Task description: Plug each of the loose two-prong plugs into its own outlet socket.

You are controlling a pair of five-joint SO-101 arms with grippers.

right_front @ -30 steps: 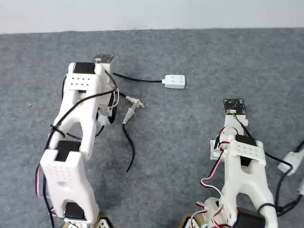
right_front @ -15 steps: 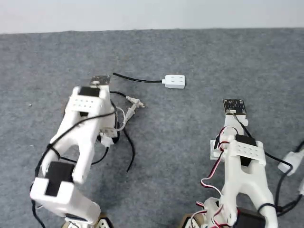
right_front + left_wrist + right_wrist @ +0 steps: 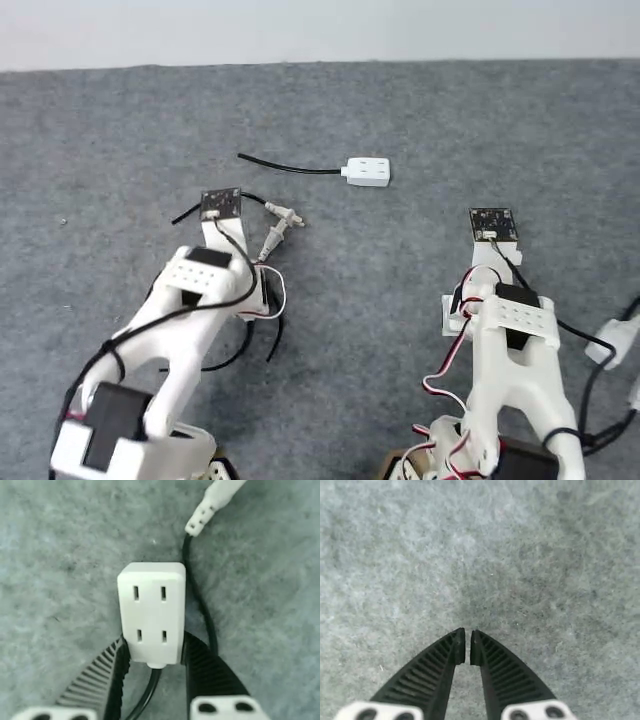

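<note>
No plug is sitting in a socket yet, so I think the whole job is waiting to be done. On the grey carpet (image 3: 450,120), the left arm (image 3: 190,300) is leaning low, well apart from the far outlet block (image 3: 366,172). The right arm (image 3: 510,340) is resting well apart from that block too, on its other side. The left gripper (image 3: 153,642) is squeezing a second outlet block (image 3: 151,610) by its cord end. The right gripper (image 3: 467,640) is pinching shut on nothing, over bare carpet. Two loose plugs (image 3: 285,215) (image 3: 270,240) are lying between the far outlet block and the left arm.

From above, the left arm is covering the second outlet block. The left wrist view is showing its four empty slots, with one plug (image 3: 202,517) lying just past it.
</note>
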